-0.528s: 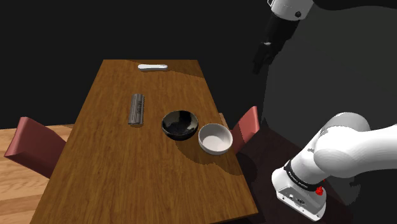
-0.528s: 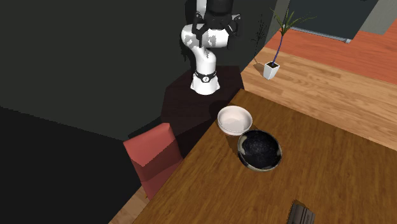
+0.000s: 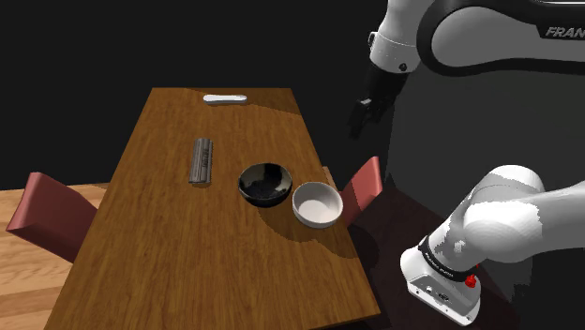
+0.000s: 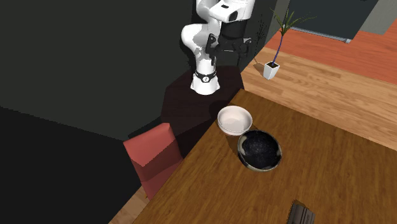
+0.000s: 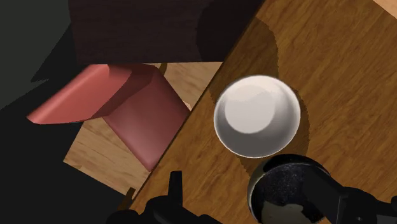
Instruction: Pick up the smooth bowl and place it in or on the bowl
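Shoulder view, read from its left. A dull-red padded chair stands beside the worktop, a long rectangular slab whose warm wood grain runs lengthwise. On it lie a grey ridged bar and, at the far end, a flat white oblong that I cannot identify. Next comes the dark bowl, round and glossy black, its inside speckled in the wrist view. Just beside it, near the worktop's edge facing my stand, sits the smooth bowl. It is plain white and round, with an even, unmarked inner wall, and I cannot tell whether the two rims touch. A second red chair shows past that edge. My pincer hangs high up, beyond the worktop's edge, with its fingers spread apart and nothing between them. I judge this to be the approach step, with no grasp yet made. The next move calls for descending over the white bowl and pinching its rim on the side away from the dark bowl, where there is room. The slick wall probably needs a firm hold.
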You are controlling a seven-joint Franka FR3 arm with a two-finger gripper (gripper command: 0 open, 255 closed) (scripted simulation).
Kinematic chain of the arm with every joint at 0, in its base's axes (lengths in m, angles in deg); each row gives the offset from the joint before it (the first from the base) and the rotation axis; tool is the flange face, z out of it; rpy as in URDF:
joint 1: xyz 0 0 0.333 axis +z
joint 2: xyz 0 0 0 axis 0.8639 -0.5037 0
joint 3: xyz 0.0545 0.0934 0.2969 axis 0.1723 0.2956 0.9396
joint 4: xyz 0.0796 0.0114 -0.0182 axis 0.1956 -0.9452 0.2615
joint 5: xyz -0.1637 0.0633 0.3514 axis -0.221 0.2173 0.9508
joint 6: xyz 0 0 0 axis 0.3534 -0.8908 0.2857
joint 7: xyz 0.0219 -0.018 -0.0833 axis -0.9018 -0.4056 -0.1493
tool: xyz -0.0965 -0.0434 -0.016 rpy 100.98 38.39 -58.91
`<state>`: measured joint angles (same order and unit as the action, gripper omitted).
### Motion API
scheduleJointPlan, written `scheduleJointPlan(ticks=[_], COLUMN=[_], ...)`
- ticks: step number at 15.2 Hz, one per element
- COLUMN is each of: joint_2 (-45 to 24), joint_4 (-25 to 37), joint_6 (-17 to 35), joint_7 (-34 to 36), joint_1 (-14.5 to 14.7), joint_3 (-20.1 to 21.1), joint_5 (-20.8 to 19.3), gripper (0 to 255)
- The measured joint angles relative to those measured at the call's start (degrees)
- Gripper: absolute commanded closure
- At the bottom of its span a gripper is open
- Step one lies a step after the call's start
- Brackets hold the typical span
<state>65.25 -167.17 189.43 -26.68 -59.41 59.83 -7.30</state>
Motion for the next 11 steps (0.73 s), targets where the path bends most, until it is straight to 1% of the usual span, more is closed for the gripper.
scheduleJointPlan(ticks=[4, 8, 11], joint_2=[-2.8, -7.5, -12.5], joint_4=[-3.8, -6.7, -7.5], joint_6=[6.0, 12.9, 18.2], joint_7=[5.0, 10.0, 14.1], joint_1=[1.0, 1.5, 1.4], joint_3=[4.5, 9.0, 12.8], joint_5=[2.0, 3.4, 3.9], gripper=[0, 0, 0])
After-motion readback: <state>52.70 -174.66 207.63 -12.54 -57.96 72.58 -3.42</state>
